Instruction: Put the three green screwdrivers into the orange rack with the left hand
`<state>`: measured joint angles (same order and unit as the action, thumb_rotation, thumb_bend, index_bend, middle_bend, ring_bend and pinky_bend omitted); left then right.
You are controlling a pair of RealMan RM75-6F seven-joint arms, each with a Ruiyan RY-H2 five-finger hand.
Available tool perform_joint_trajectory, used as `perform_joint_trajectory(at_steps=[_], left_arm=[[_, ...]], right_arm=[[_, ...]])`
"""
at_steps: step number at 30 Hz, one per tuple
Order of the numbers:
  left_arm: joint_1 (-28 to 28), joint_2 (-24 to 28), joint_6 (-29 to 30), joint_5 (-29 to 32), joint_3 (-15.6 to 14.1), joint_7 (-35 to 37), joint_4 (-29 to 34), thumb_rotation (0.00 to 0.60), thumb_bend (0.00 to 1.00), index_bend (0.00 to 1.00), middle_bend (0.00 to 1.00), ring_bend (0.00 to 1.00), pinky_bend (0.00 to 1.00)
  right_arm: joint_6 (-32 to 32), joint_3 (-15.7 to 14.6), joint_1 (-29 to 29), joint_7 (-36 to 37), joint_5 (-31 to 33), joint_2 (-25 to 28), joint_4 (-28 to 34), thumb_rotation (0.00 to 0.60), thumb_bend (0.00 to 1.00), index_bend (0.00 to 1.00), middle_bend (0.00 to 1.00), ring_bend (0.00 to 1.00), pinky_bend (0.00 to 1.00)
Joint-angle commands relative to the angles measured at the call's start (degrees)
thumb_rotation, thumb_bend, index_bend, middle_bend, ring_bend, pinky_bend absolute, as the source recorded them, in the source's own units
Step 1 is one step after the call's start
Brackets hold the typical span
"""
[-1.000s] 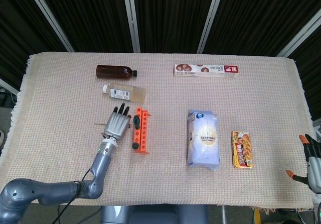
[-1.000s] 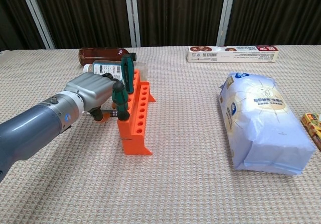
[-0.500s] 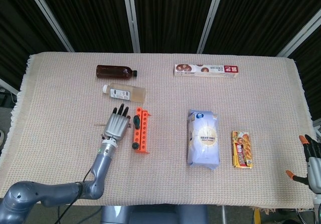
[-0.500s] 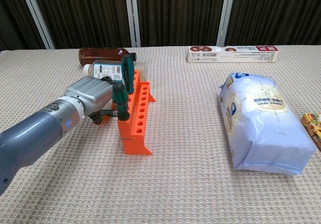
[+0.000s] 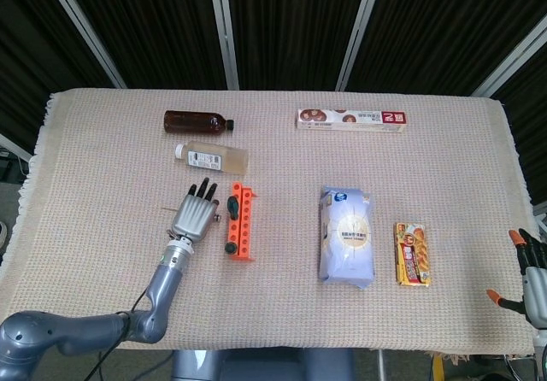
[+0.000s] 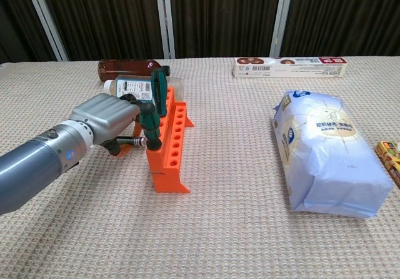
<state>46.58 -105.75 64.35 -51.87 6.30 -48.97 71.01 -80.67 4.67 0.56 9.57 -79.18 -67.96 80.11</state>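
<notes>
Here the left hand (image 6: 106, 119) sits just left of the orange rack (image 6: 167, 147), holding a screwdriver crosswise in its fingers; green screwdrivers (image 6: 150, 124) stand upright in the rack. Far right, the right hand (image 5: 532, 280) rests open off the worktop (image 5: 282, 321) edge

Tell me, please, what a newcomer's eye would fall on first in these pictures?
Most likely the orange rack left of centre on the woven cloth, with green screwdrivers standing in it and the grey left hand right beside it. Next, the large pale-blue bag lying to the right, and the two bottles behind the rack.
</notes>
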Motion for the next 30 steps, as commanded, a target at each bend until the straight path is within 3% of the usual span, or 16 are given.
perform_joint_trajectory(at_steps=[1, 4, 9, 15, 23, 30], left_arm=[[-1.83, 4.48, 1.44, -3.07, -2.52, -0.22, 2.87, 0.600, 0.41, 0.55, 0.09, 0.00, 0.18], [-2.31, 6.17, 1.70, -3.63, -3.00, -1.11, 3.76, 0.600, 0.41, 0.53, 0.09, 0.00, 0.16], [-2.74, 8.04, 0.04, -0.74, -2.14, -2.49, 6.74, 0.600, 0.41, 0.24, 0.02, 0.00, 0.10], [-1.89, 6.44, -1.17, 0.77, -1.54, -4.67, 6.79, 0.600, 0.41, 0.25, 0.01, 0.00, 0.10], [-1.39, 4.01, -0.50, 1.99, -0.13, -5.89, 5.01, 0.600, 0.41, 0.36, 0.02, 0.00, 0.11], [-1.83, 3.88, -0.42, 2.84, -0.12, -6.35, 4.87, 0.600, 0.41, 0.40, 0.02, 0.00, 0.12]], right_arm=[[0.03, -0.02, -0.03, -0.10, 0.04, 0.01, 0.12, 0.600, 0.00, 0.00, 0.00, 0.00, 0.00], [0.15, -0.04, 0.03, -0.15, 0.05, -0.04, 0.15, 0.600, 0.00, 0.00, 0.00, 0.00, 0.00], [0.12, -0.03, 0.04, -0.19, -0.01, -0.07, 0.25, 0.600, 0.00, 0.00, 0.00, 0.00, 0.00], [-0.20, -0.07, -0.20, -0.25, 0.01, 0.10, 0.45, 0.600, 0.00, 0.00, 0.00, 0.00, 0.00], [-0.30, -0.11, -0.48, 0.25, 0.20, 0.10, 0.15, 0.600, 0.00, 0.00, 0.00, 0.00, 0.00], [-0.21, -0.13, -0.55, 0.69, 0.19, -0.01, -0.25, 0.600, 0.00, 0.00, 0.00, 0.00, 0.00]])
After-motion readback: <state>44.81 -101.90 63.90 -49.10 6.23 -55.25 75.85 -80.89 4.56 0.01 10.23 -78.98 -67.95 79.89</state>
